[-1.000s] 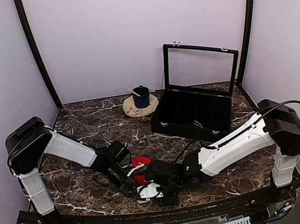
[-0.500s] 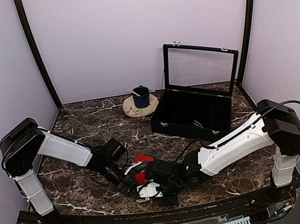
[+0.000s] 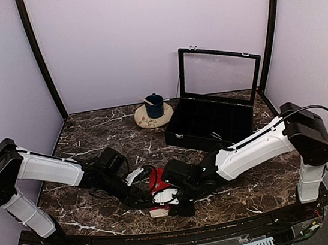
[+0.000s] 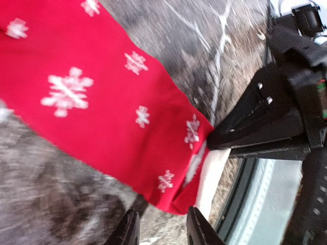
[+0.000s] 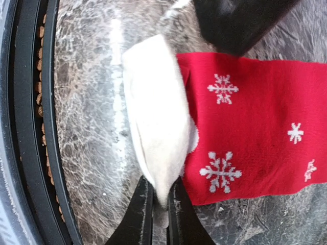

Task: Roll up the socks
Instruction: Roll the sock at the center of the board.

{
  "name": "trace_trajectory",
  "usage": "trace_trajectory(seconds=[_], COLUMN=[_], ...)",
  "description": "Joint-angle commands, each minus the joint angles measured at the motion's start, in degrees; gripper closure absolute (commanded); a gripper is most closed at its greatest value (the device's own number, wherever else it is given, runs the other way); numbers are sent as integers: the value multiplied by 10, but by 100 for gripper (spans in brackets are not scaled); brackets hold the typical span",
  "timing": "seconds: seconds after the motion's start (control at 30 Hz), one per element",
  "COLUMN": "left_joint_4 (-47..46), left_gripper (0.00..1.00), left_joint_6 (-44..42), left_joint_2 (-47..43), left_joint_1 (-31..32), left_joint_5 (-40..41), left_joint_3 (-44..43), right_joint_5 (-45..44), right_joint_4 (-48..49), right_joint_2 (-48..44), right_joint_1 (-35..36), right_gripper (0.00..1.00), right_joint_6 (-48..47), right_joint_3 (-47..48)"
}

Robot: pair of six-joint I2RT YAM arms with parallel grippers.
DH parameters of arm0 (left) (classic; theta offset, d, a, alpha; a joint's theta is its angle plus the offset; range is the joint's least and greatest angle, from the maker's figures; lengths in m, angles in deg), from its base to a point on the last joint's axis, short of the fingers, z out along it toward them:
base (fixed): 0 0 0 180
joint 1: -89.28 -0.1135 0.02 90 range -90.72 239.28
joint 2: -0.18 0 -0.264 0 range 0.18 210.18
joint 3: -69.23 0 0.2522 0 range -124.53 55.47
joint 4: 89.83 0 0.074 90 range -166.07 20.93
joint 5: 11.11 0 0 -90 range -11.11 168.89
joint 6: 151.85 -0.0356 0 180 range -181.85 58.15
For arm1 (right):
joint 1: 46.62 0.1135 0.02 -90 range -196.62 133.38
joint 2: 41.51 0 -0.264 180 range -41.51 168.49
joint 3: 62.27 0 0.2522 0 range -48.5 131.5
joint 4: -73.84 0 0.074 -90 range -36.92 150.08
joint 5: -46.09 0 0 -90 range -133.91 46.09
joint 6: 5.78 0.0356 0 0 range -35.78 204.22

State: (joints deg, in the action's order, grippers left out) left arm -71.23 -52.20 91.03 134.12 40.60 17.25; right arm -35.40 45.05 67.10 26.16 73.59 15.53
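Observation:
The red sock (image 3: 157, 180) with white snowflakes lies flat on the marble table near the front edge. My right gripper (image 3: 166, 205) is shut on its white end (image 5: 156, 127); in the right wrist view the gripper (image 5: 159, 201) pinches that white tip and the red part (image 5: 255, 138) stretches away to the right. My left gripper (image 3: 142, 193) is open and empty. In the left wrist view its fingertips (image 4: 161, 222) sit just short of the sock's edge (image 4: 102, 102), with the right gripper's black body (image 4: 265, 122) on the white end. The black striped sock is out of view.
A black compartment case (image 3: 213, 125) with its lid open stands at the back right. A blue cup on a saucer (image 3: 154, 107) stands at the back middle. The table's black front rail (image 3: 167, 238) runs close below both grippers.
The left arm has swung lower and to the left, and its gripper has drawn back from the sock. The right gripper has shifted slightly with the white end.

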Motion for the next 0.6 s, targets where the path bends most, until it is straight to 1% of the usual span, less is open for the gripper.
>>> trace_trajectory(seconds=[0.0,0.2,0.27,0.43,0.57], left_joint_4=[-40,-107,-136,-224,-256], left_gripper=[66,66,66,66,66], left_joint_6=[31,66,74,55,20], left_joint_2=[-54,-112,-139,-221,-254], left_joint_1=[-4,-2,5,55,95], left_joint_5=[92,160,198,280,306], left_joint_3=[27,73,100,171,199], right_joint_5=[75,158,182,230,262], right_joint_4=[-53,-82,-93,-115,-149], right_joint_2=[23,45,53,69,87], right_joint_1=[-31,-68,-78,-99,-111], right_gripper=[99,99,99,99,99], right_joint_6=[29,43,44,45,35], right_joint_3=[16,44,50,64,89])
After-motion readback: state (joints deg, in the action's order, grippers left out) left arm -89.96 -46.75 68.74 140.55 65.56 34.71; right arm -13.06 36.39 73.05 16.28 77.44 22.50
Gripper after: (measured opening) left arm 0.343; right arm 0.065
